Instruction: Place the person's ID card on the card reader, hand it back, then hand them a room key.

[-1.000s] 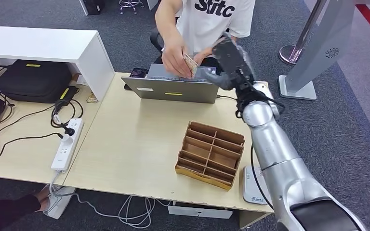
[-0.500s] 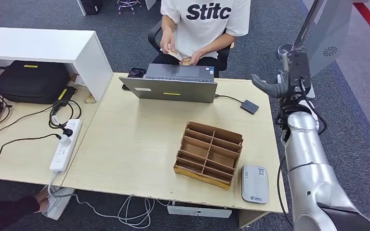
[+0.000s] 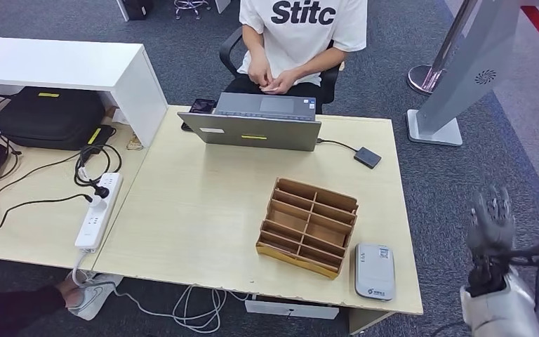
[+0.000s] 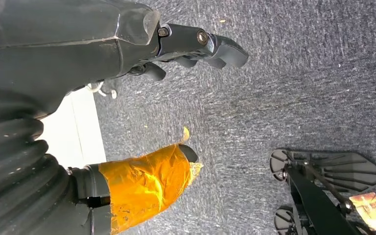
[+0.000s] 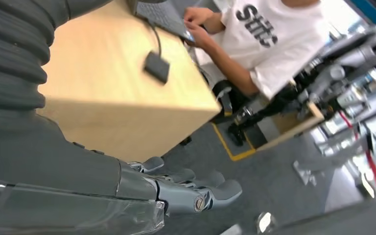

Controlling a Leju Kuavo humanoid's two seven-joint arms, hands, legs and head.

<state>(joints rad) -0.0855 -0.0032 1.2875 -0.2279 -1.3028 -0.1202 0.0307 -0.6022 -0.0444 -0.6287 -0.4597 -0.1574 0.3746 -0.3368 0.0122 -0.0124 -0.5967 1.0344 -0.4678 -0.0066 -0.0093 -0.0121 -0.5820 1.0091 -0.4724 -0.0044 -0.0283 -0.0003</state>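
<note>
My right hand [image 3: 490, 223] hangs low off the table's right edge, fingers spread and empty; in the right wrist view this hand [image 5: 142, 188] sits below the table corner. My left hand [image 4: 127, 44] hangs over grey carpet, its orange-taped thumb [image 4: 147, 183] apart from the fingers, holding nothing. A person in a white shirt [image 3: 302, 28] sits behind the laptop [image 3: 253, 126] with both hands [image 3: 270, 76] together at the lap; whether they hold a card I cannot tell. A grey card reader [image 3: 374, 272] lies at the table's near right corner.
A wooden compartment organiser [image 3: 307, 226] stands beside the reader. A small dark box [image 3: 367, 156] is cabled to the laptop. A power strip [image 3: 97, 210] and black bag [image 3: 49, 116] lie on the left desk. A grey stand [image 3: 456, 77] rises at the right.
My right arm pulled back from the person over the laptop, swung right and dropped beside the table. The person took the card and drew both hands back to the lap.
</note>
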